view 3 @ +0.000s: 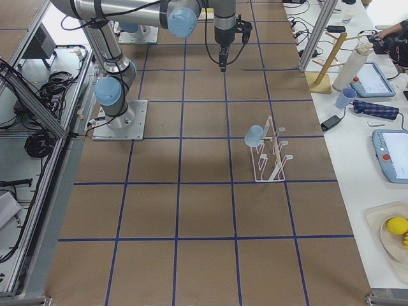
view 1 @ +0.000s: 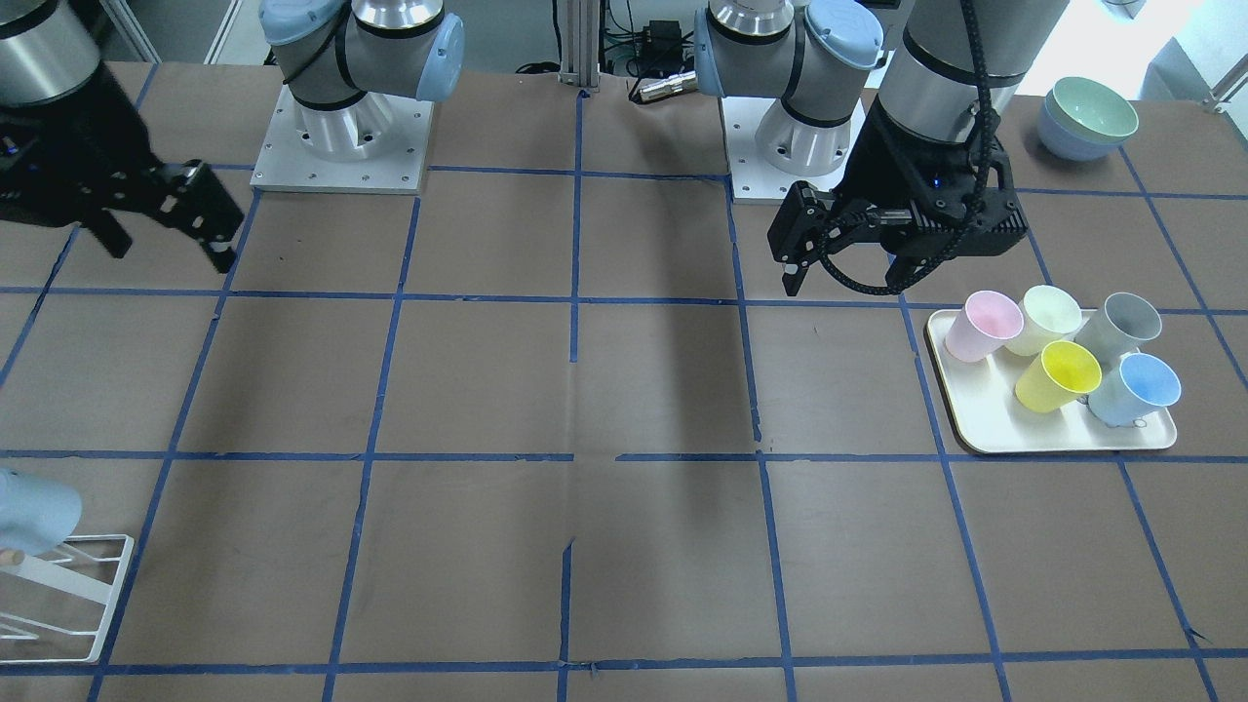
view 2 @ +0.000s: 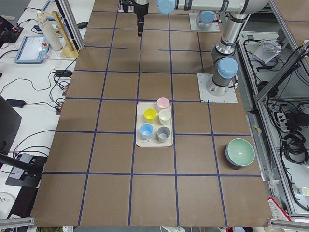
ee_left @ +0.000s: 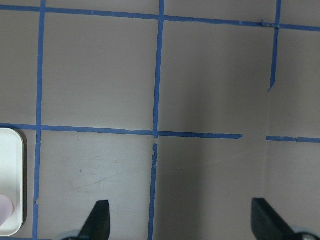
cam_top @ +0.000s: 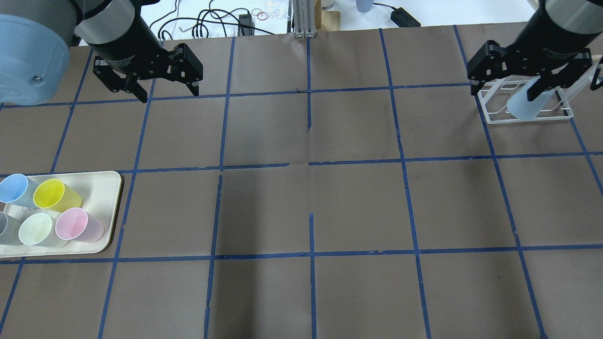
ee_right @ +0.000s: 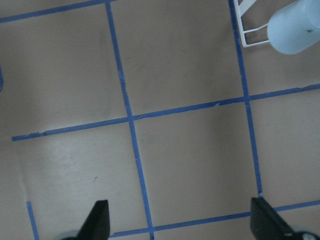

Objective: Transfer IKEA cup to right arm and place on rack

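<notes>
The brown-papered worktop point(cam_top: 358, 207), gridded with blue tape point(cam_top: 308, 117), carries a cream tray point(cam_top: 101, 188) at one end. A white wire rack point(view 3: 271, 159) stands well apart from the tray, at the far end. Stacked bowls point(view 1: 1087, 122) and an arm's base plate point(view 1: 751, 175) sit near the tray, on its robot side.

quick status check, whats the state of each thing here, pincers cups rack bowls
left pincer: open, empty
right pincer: open, empty
pale blue plastic cup: tilted on a rack prong, not gripped
white wire rack: standing, holds that one cup
pink plastic cup, pale green cup, grey cup, yellow cup, second blue cup: upright, empty, on cream tray
green bowl: upright, nested in bluish bowl
</notes>
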`<state>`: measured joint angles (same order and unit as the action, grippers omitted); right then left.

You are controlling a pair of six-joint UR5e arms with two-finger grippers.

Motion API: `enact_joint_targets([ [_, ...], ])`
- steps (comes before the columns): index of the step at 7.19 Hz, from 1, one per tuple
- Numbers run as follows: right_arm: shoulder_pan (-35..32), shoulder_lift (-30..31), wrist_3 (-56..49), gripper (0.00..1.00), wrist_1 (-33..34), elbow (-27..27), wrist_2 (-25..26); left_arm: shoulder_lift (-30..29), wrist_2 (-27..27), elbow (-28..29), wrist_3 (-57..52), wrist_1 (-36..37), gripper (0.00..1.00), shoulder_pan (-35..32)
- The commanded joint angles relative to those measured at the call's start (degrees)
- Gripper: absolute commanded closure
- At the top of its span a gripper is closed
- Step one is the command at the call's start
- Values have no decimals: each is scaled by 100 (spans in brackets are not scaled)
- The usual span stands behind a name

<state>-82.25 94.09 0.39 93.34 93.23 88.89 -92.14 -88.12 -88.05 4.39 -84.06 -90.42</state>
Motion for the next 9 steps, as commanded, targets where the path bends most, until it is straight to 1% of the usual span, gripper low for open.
enact_joint_targets([
  [1,-493,433,128,0,-359,177,-64,-24,-3,7,0,3,0,7],
  [3,-502,593,233,0,-343,414,-65,-24,-3,7,0,12,0,7],
  [5,-660,567,558,0,-246,450,-65,-24,-3,7,0,30,0,7],
  [7,-809,567,655,0,-202,442,-65,-24,-3,7,0,30,0,7],
  [9,-810,558,568,0,-193,442,-56,-24,-3,7,0,39,0,7],
])
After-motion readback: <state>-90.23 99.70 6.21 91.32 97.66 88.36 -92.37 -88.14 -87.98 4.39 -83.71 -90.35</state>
